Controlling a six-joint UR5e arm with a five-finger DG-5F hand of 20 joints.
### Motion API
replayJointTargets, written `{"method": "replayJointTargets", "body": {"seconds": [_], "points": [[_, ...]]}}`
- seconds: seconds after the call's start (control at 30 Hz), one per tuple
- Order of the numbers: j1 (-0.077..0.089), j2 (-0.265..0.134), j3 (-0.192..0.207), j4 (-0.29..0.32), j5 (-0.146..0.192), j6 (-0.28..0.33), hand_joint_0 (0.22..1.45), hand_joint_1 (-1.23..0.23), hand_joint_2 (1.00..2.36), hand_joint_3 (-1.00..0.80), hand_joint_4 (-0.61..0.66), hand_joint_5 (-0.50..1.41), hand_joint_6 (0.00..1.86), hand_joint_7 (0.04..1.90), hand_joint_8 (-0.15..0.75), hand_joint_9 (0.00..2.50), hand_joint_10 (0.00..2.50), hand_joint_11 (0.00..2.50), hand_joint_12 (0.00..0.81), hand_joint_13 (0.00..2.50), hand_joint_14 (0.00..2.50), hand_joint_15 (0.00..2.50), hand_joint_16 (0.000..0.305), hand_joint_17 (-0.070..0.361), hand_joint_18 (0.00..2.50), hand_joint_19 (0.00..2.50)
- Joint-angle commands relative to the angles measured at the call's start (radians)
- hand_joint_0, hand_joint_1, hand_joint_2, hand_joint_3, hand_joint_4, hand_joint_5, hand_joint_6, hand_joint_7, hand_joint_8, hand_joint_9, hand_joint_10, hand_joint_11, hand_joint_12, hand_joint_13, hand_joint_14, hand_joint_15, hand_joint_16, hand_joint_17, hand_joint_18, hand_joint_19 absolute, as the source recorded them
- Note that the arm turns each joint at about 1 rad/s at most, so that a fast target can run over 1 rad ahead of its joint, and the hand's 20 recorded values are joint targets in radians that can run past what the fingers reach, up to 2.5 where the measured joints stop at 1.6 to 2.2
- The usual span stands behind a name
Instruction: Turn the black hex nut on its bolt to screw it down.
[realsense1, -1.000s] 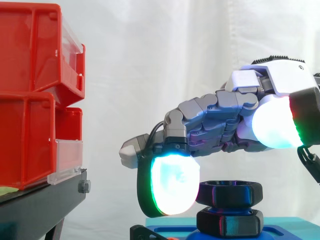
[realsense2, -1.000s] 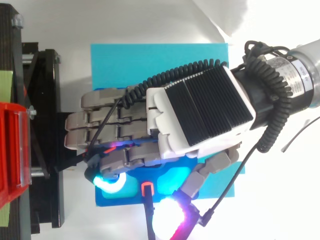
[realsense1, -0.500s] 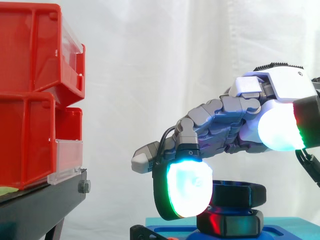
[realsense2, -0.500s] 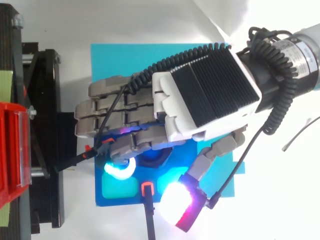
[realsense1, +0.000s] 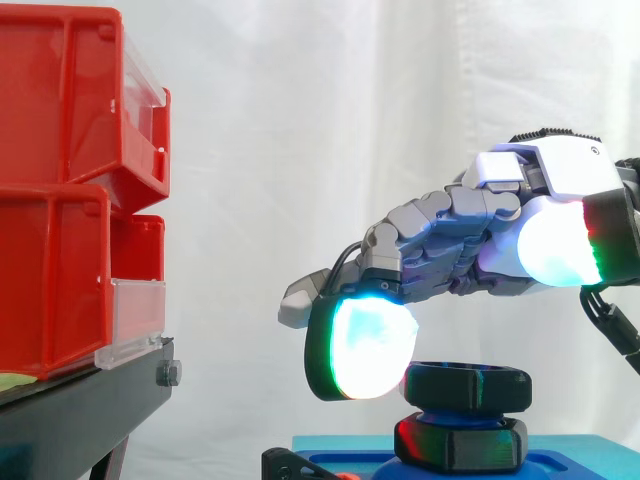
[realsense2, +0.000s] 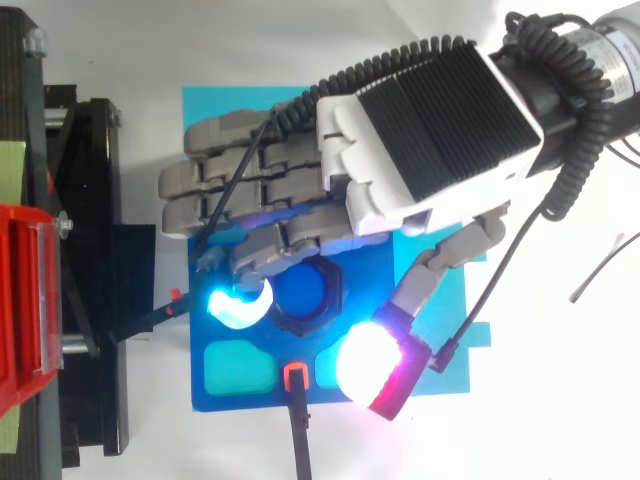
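The black hex nut (realsense1: 467, 386) sits high on its blue bolt (realsense2: 305, 293), above a second black hex piece (realsense1: 460, 443) on the blue base plate (realsense2: 225, 395). My hand (realsense2: 400, 150) hovers over the fixture, coming in from the right. Its fingers are relaxed and stretched forward. One fingertip pad (realsense1: 365, 345) glows cyan just left of the nut, at about the height of its top. The thumb pad (realsense2: 375, 365) glows white and magenta, off the nut's front right corner and apart from it. Nothing is held.
Red bins (realsense1: 60, 200) stand stacked on a black stand (realsense1: 70, 410) at the left. A cyan mat (realsense2: 300, 110) lies under the base plate. A black clamp arm with an orange tip holds the plate's front edge beside a teal pad (realsense2: 238, 372).
The hand has swung back off the fixture. The nut's opening and bolt top, covered by the fingers before, now show from above. The thumb has moved closer to the nut.
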Motion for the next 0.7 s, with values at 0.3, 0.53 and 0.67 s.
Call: {"method": "replayJointTargets", "body": {"seconds": [0.3,0.53,0.67], "points": [[-0.047,0.0,0.0,0.008,-0.071,0.0,0.46,-0.39,1.0,-0.5,0.31,-0.18,0.65,0.86,0.314,0.25,0.0,0.1,0.369,0.26,0.0,0.0,0.051,0.115,0.17,0.03],[-0.067,0.0,0.0,0.014,-0.106,0.009,0.46,-0.39,1.0,-0.5,0.31,-0.17,0.61,0.92,0.315,0.26,0.0,0.1,0.369,0.26,0.0,0.0,0.051,0.115,0.17,0.03],[-0.077,0.0,0.0,0.027,-0.117,0.011,0.46,-0.39,1.0,-0.5,0.31,-0.17,0.58,0.97,0.316,0.26,0.0,0.1,0.37,0.26,0.0,0.0,0.051,0.115,0.18,0.03]]}}
